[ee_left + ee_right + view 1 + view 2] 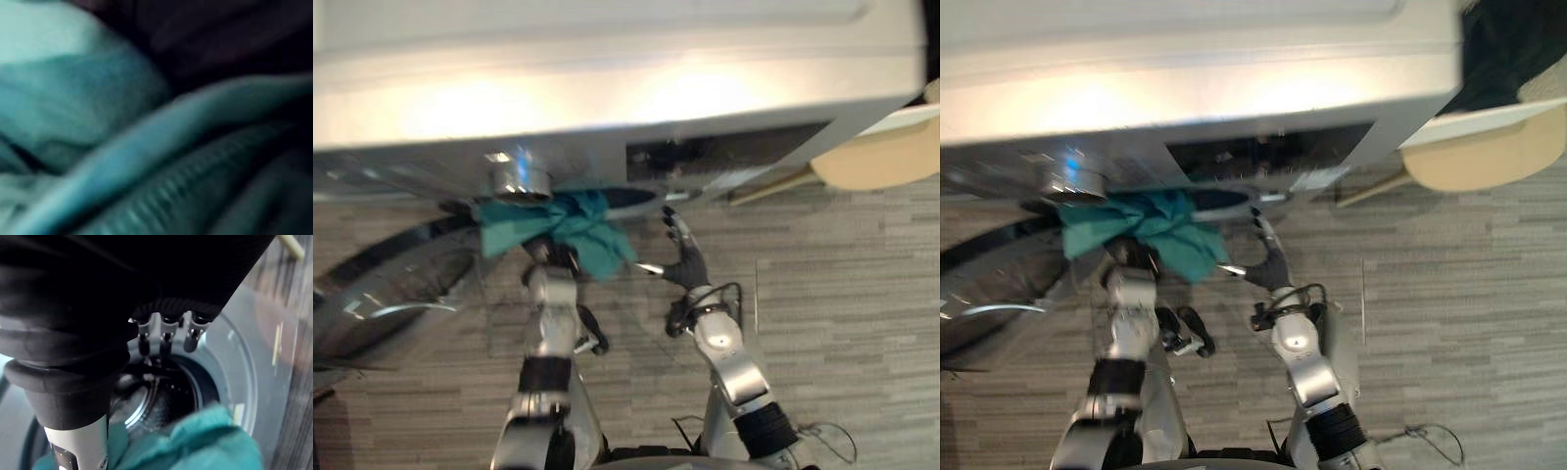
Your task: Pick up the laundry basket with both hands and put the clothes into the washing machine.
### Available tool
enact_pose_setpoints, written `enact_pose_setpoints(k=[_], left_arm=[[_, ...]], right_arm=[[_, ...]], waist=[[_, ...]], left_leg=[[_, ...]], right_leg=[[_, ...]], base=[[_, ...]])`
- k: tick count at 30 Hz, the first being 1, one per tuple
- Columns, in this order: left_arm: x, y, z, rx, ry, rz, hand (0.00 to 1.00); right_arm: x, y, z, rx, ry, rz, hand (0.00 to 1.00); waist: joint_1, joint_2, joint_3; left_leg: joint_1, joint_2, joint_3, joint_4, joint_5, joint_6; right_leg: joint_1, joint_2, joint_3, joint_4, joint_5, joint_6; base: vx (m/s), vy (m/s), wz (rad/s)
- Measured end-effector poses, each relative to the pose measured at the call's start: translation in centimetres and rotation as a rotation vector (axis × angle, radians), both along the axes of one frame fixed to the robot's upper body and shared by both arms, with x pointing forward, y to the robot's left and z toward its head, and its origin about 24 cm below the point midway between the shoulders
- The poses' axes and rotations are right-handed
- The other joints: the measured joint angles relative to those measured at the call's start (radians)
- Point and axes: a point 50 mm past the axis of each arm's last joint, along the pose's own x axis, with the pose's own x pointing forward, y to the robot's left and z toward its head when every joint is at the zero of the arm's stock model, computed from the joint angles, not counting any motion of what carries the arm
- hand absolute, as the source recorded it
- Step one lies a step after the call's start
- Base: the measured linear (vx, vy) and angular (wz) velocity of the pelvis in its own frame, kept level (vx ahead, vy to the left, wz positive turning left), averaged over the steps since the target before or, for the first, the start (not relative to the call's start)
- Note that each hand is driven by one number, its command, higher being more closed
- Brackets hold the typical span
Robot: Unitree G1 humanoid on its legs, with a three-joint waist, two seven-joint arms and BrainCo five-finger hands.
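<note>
A teal cloth (570,227) hangs bunched at the mouth of the white washing machine (607,78), just below its control panel. My left hand (551,258) reaches up into the cloth from below and is buried in it; the left wrist view has teal cloth (98,122) pressed close against it. Just to the right of the cloth, my right hand (685,260) is open with fingers straight and holds nothing. In the right wrist view its fingers (164,335) point at the dark drum opening (161,396), with the cloth (205,445) beside it.
The machine's round glass door (391,284) stands swung open at the left. A chrome knob (519,181) sits on the front panel above the cloth. A tan, rounded object (881,157) lies at the upper right over the grey plank floor (842,323).
</note>
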Motion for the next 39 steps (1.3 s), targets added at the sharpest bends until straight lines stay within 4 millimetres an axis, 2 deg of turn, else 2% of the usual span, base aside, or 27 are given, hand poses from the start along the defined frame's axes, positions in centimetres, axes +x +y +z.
enact_pose_setpoints(k=[1,4,5,8,13,14,15,16,17,18,19,21,22,23,24,25,26,27,28,29,30,31,33,34,35,37,39], left_arm=[[0.2,0.9,2.3,-0.050,-0.059,0.069,1.00],[0.4,3.6,6.5,-0.120,-0.152,0.195,1.00],[0.5,3.7,8.3,-0.126,-0.196,0.209,1.00],[0.3,3.6,11.9,-0.162,-0.295,0.220,1.00],[-0.3,4.4,18.7,-0.132,-0.449,0.230,1.00],[-0.5,4.5,21.1,-0.117,-0.493,0.222,1.00],[-1.3,4.0,24.8,-0.053,-0.571,0.206,1.00],[-1.9,3.7,26.5,-0.014,-0.609,0.203,1.00],[-3.1,3.1,29.1,0.051,-0.671,0.199,1.00],[-2.9,3.4,30.3,0.154,-0.653,0.240,0.00],[-2.7,3.5,30.7,0.196,-0.630,0.248,0.00],[-2.9,2.0,32.8,0.327,-0.617,0.242,0.00],[-3.1,1.1,34.5,0.585,-0.590,0.346,0.00],[-2.9,1.3,34.5,0.905,-0.497,0.539,0.00],[-2.8,1.2,34.4,1.051,-0.448,0.655,0.00],[-2.4,0.9,33.8,1.332,-0.344,0.878,0.00],[-1.1,0.8,32.5,1.557,-0.230,1.015,0.00],[-0.3,0.8,31.5,1.657,-0.167,1.051,0.00],[1.9,1.1,28.8,1.859,-0.014,1.064,0.00],[3.9,1.7,25.7,1.990,0.129,0.997,0.00],[4.6,1.9,24.4,2.035,0.189,0.951,0.00],[5.9,2.2,21.9,2.076,0.273,0.832,0.00],[7.1,3.3,18.4,1.976,0.380,0.628,0.00],[7.3,3.8,17.5,1.921,0.404,0.575,0.00],[7.5,4.5,16.3,1.760,0.415,0.468,0.00],[7.5,5.2,15.5,1.555,0.399,0.380,0.00],[7.1,7.4,14.4,1.301,0.381,0.316,0.00]], right_arm=[[-0.4,0.0,0.0,0.014,0.001,0.010,0.00],[-1.6,-1.1,-0.5,0.029,0.020,-0.003,0.00],[-2.0,-1.5,-0.9,0.020,0.032,-0.002,0.00],[-2.5,-1.7,-1.4,0.019,0.056,0.022,0.00],[-2.8,-1.7,-0.4,0.033,0.018,0.056,0.00],[-2.8,-1.7,-0.2,0.039,0.010,0.067,0.00],[-2.9,-1.9,0.3,0.061,-0.003,0.077,0.00],[-3.0,-1.9,0.5,0.074,-0.014,0.079,0.00],[-3.1,-2.0,0.8,0.088,-0.028,0.080,0.00],[-3.2,-2.2,1.1,0.110,-0.039,0.089,0.00],[-3.4,-2.4,1.2,0.125,-0.045,0.086,0.00],[-3.9,-3.0,1.4,0.148,-0.048,0.070,0.00],[-4.1,-3.5,1.3,0.162,-0.040,0.057,0.00],[-4.4,-3.7,1.0,0.174,-0.026,0.052,0.00],[-4.5,-3.9,0.8,0.178,-0.020,0.042,0.00],[-4.5,-4.2,0.7,0.180,-0.017,0.027,0.00],[-4.5,-4.4,0.8,0.175,-0.028,0.026,0.00],[-4.5,-4.4,0.9,0.175,-0.038,0.027,0.00],[-4.6,-4.4,1.1,0.180,-0.061,0.025,0.00],[-4.6,-4.5,1.2,0.186,-0.075,0.023,0.00],[-4.7,-4.5,1.3,0.188,-0.082,0.022,0.00],[-4.8,-4.5,1.4,0.191,-0.087,0.023,0.00],[-4.9,-4.5,1.2,0.192,-0.078,0.025,0.00],[-4.9,-4.6,1.1,0.192,-0.074,0.023,0.00],[-5.1,-4.6,0.9,0.193,-0.058,0.022,0.00],[-5.3,-4.7,0.3,0.189,-0.025,0.032,0.00],[-5.6,-4.9,-0.2,0.178,0.010,0.029,0.00]], waist=[[-0.011,-0.009,0.009],[-0.034,-0.010,0.016],[-0.042,-0.010,0.016],[-0.051,-0.011,0.016],[-0.054,-0.013,0.014],[-0.055,-0.017,0.014],[-0.061,-0.022,0.012],[-0.065,-0.024,0.011],[-0.072,-0.025,0.010],[-0.076,-0.026,0.010],[-0.076,-0.026,0.010],[-0.076,-0.030,0.008],[-0.078,-0.035,0.004],[-0.080,-0.053,-0.008],[-0.079,-0.060,-0.013],[-0.079,-0.070,-0.020],[-0.080,-0.080,-0.037],[-0.080,-0.085,-0.049],[-0.078,-0.087,-0.066],[-0.079,-0.088,-0.076],[-0.079,-0.089,-0.077],[-0.079,-0.090,-0.078],[-0.078,-0.090,-0.078],[-0.080,-0.090,-0.078],[-0.081,-0.090,-0.078],[-0.081,-0.090,-0.078],[-0.081,-0.089,-0.082]], left_leg=[[-0.067,0.014,-0.019,0.042,-0.012,-0.003],[-0.218,0.045,-0.067,0.122,-0.060,-0.005],[-0.266,0.046,-0.083,0.139,-0.077,-0.006],[-0.333,0.052,-0.102,0.153,-0.138,-0.011],[-0.457,0.089,-0.116,0.207,-0.152,-0.012],[-0.479,0.105,-0.116,0.214,-0.151,-0.012],[-0.501,0.117,-0.117,0.222,-0.145,-0.008],[-0.511,0.117,-0.120,0.223,-0.140,-0.003],[-0.522,0.119,-0.125,0.225,-0.137,-0.001],[-0.532,0.131,-0.128,0.226,-0.135,0.003],[-0.534,0.135,-0.128,0.226,-0.133,0.006],[-0.535,0.134,-0.129,0.220,-0.131,0.009],[-0.531,0.134,-0.131,0.218,-0.131,0.008],[-0.523,0.136,-0.132,0.217,-0.131,0.008],[-0.519,0.138,-0.132,0.215,-0.131,0.008],[-0.509,0.141,-0.134,0.210,-0.131,0.008],[-0.497,0.141,-0.125,0.198,-0.131,0.008],[-0.491,0.142,-0.118,0.192,-0.131,0.008],[-0.481,0.146,-0.110,0.183,-0.131,0.008],[-0.467,0.148,-0.102,0.175,-0.131,0.008],[-0.461,0.149,-0.095,0.171,-0.131,0.008],[-0.456,0.149,-0.087,0.161,-0.131,0.006],[-0.458,0.151,-0.086,0.153,-0.129,0.002],[-0.457,0.151,-0.087,0.152,-0.127,0.000],[-0.457,0.152,-0.087,0.149,-0.125,-0.004],[-0.457,0.153,-0.089,0.142,-0.122,-0.011],[-0.457,0.161,-0.092,0.141,-0.118,-0.018]], right_leg=[[-0.063,0.000,0.008,0.041,-0.005,-0.005],[-0.200,0.002,0.014,0.128,-0.016,-0.018],[-0.242,0.002,0.016,0.150,-0.020,-0.024],[-0.311,0.014,0.021,0.171,-0.045,-0.036],[-0.434,0.040,0.039,0.197,-0.052,-0.050],[-0.455,0.050,0.038,0.197,-0.046,-0.050],[-0.475,0.055,0.035,0.196,-0.031,-0.068],[-0.482,0.057,0.034,0.196,-0.027,-0.070],[-0.488,0.061,0.030,0.192,-0.017,-0.082],[-0.491,0.073,0.022,0.181,-0.003,-0.091],[-0.491,0.076,0.016,0.175,0.002,-0.095],[-0.490,0.085,0.012,0.168,0.006,-0.099],[-0.485,0.085,0.009,0.167,0.006,-0.099],[-0.485,0.087,0.012,0.165,0.006,-0.099],[-0.484,0.087,0.013,0.164,0.006,-0.099],[-0.472,0.091,0.010,0.158,0.006,-0.099],[-0.467,0.094,0.011,0.147,0.006,-0.099],[-0.467,0.095,0.012,0.142,0.006,-0.099],[-0.460,0.103,0.012,0.129,0.007,-0.098],[-0.452,0.106,0.013,0.121,0.008,-0.096],[-0.449,0.107,0.014,0.117,0.008,-0.095],[-0.448,0.109,0.015,0.107,0.011,-0.090],[-0.448,0.118,0.014,0.097,0.012,-0.089],[-0.448,0.119,0.014,0.097,0.012,-0.089],[-0.449,0.121,0.014,0.096,0.012,-0.089],[-0.449,0.123,0.012,0.095,0.012,-0.089],[-0.449,0.132,0.011,0.095,0.012,-0.089]], base=[[-0.09,-0.011,-0.02],[-0.09,0.007,-0.04],[-0.11,-0.001,-0.01],[-0.12,-0.012,-0.04],[-0.17,-0.029,-0.17],[-0.06,-0.025,-0.21],[-0.04,-0.022,-0.20],[-0.01,-0.008,-0.16],[0.03,0.014,-0.23],[0.05,0.029,-0.27],[0.09,0.036,-0.26],[0.09,0.019,-0.08],[0.09,0.015,-0.08],[0.10,0.015,-0.12],[0.09,0.004,-0.16],[0.09,-0.014,-0.07],[0.08,-0.020,-0.05],[0.07,-0.033,-0.05],[0.05,-0.039,-0.08],[0.04,-0.040,-0.08],[0.02,-0.043,-0.04],[0.01,-0.051,-0.02],[0.00,-0.064,-0.04],[0.00,-0.067,-0.03],[0.00,-0.057,0.00],[0.00,-0.083,0.02],[0.00,-0.107,-0.10]])
